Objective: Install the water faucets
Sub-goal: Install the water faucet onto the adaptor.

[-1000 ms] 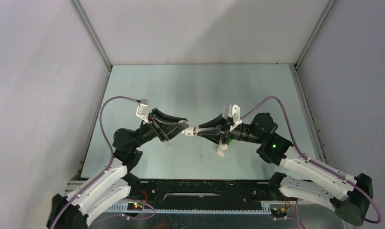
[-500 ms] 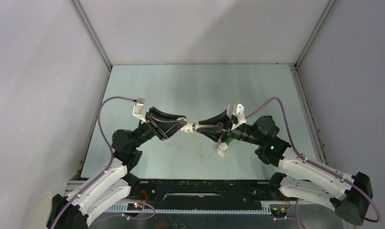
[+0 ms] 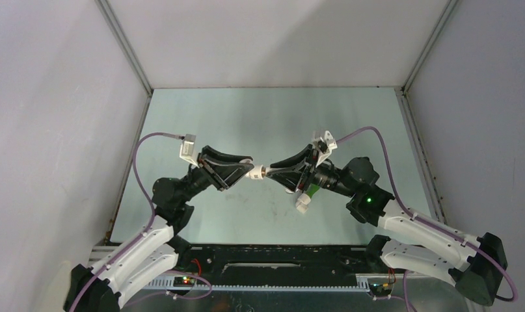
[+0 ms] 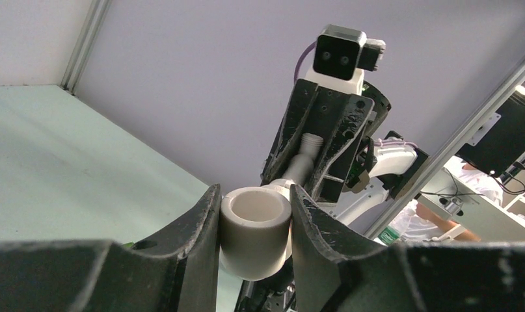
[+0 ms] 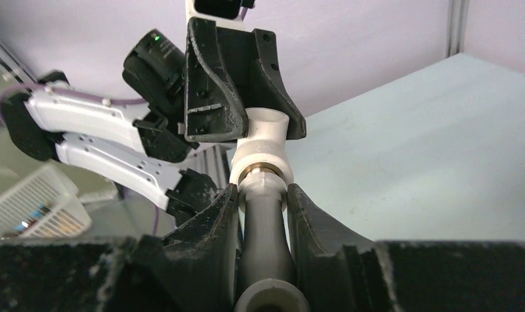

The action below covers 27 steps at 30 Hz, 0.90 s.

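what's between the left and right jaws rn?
No bare gap. The left gripper clamps a white pipe fitting; the right gripper holds the faucet, whose end meets the fitting's brass collar. Right wrist view shows it.

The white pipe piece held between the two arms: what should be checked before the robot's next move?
1. Left end effector shut on the white fitting: ok.
2. Right end effector shut on the faucet: ok.
3. Faucet's end meets the fitting's brass ring in line: ok.
4. Faucet screwed fully home: cannot tell.
5. Green faucet lying clear of the motion: cannot tell.
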Motion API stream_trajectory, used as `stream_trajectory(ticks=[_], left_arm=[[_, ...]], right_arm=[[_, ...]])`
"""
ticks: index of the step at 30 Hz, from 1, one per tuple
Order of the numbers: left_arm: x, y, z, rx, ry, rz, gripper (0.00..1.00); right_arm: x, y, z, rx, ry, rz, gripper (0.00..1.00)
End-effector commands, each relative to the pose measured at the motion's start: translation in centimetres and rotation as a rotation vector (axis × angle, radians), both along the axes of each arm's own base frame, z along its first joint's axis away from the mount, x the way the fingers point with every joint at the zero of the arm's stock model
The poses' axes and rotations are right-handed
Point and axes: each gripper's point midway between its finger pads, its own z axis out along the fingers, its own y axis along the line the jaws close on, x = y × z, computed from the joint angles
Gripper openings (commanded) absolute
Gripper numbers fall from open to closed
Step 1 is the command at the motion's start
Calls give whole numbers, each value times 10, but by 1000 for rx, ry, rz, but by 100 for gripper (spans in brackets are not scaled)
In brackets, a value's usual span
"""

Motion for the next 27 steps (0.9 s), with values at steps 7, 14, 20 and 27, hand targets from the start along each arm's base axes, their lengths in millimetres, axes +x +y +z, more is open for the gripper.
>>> stream_trajectory(ticks=[7, 14, 20, 27], left_arm=[[-21, -1, 8, -4, -63, -72, 0], [-22, 0, 9, -5, -67, -65, 0], [-21, 1, 6, 0, -64, -52, 0], [-23, 0, 2, 43, -84, -34, 0]], right_arm=[[10, 8, 7, 53, 343, -33, 0], [14, 16, -3, -2, 505, -26, 0], [23, 16, -6, 43, 664, -59, 0], [29, 20, -20, 77, 960, -24, 0]])
